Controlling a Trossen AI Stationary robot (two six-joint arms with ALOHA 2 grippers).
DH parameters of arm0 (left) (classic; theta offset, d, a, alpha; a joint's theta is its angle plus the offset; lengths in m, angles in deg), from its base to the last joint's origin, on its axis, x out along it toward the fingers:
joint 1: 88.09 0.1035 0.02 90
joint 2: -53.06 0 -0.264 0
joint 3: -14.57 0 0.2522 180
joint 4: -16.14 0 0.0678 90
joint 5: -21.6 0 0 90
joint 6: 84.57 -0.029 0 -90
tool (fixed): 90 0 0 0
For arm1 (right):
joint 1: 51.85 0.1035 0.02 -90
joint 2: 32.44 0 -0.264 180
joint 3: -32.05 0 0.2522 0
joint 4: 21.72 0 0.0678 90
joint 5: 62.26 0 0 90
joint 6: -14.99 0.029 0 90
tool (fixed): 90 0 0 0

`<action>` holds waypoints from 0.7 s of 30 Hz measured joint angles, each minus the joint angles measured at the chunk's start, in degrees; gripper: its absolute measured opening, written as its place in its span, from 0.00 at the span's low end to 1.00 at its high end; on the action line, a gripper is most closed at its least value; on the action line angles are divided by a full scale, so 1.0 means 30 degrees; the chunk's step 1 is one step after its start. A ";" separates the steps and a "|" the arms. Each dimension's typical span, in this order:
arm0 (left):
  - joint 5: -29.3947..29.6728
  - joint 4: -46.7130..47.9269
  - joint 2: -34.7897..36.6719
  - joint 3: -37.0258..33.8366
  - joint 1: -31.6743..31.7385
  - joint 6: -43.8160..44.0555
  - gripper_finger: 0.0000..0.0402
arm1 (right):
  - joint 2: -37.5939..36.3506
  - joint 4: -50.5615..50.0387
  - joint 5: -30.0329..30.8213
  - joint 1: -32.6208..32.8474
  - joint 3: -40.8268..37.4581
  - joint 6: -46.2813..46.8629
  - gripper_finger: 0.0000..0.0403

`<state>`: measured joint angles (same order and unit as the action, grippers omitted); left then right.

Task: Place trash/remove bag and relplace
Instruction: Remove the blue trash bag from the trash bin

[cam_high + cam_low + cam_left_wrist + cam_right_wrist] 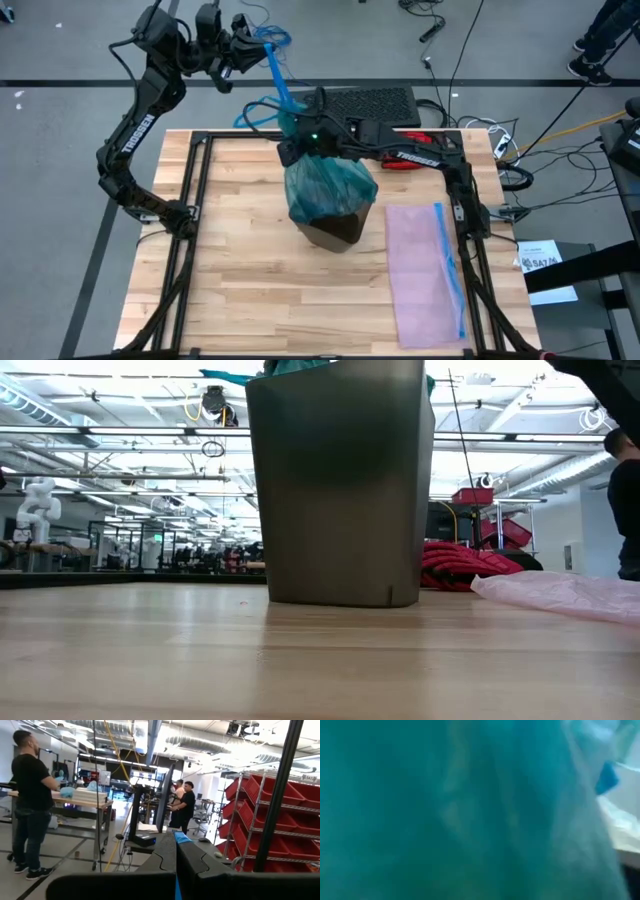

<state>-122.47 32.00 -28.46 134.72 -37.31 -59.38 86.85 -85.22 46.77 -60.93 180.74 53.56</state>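
Teal-green plastic fills this moment: the bag (328, 188) is thin, translucent and crinkly, gathered into a bunch above the dark grey bin (338, 230) and hanging just below and in front of the right gripper (296, 150). Its blue tie handle (278, 75) runs up in a tight strip from that bunch to the left gripper (240, 45), which is raised beyond the far edge of the table. The left gripper is closed on the handle; in the left wrist view a blue strip shows between its dark fingers (165, 855). The right gripper sits at the neck of the bag, and the right wrist view shows only teal plastic pressed close, so I cannot tell how wide its fingers stand. The trash cannot be made out through the plastic.

To the right of the right gripper, nearer the front edge, the pale pink bag (425, 270) with a blue strip lies flat on the wooden table (240, 280). A red glove (465, 565) lies behind the bin. White letters "TROSSEN" are on the left arm (138, 133).

The room behind is a wide workshop with red storage bins (270, 815) on shelves, and a person in a black shirt (30, 805) stands at a bench
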 joint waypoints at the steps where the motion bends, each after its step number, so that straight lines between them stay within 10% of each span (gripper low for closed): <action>1: 0.0003 -0.0068 0.0049 -0.0005 0.0063 0.0000 0.00 | -0.0009 0.0053 0.0000 0.0013 0.0000 -0.0114 0.38; 5: 0.0087 -0.0112 0.0315 0.0225 0.0685 -0.0007 0.00 | -0.0393 0.0246 0.0024 0.0204 0.0000 -0.1647 0.05; 21: 0.0611 -0.0073 0.0308 0.2042 0.3237 0.1008 0.00 | -0.0966 -0.0565 -0.1523 0.0222 0.0029 -0.2264 0.00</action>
<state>-120.63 31.78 -27.53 140.85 -27.60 -56.35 83.95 -86.91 42.20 -60.27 180.83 46.77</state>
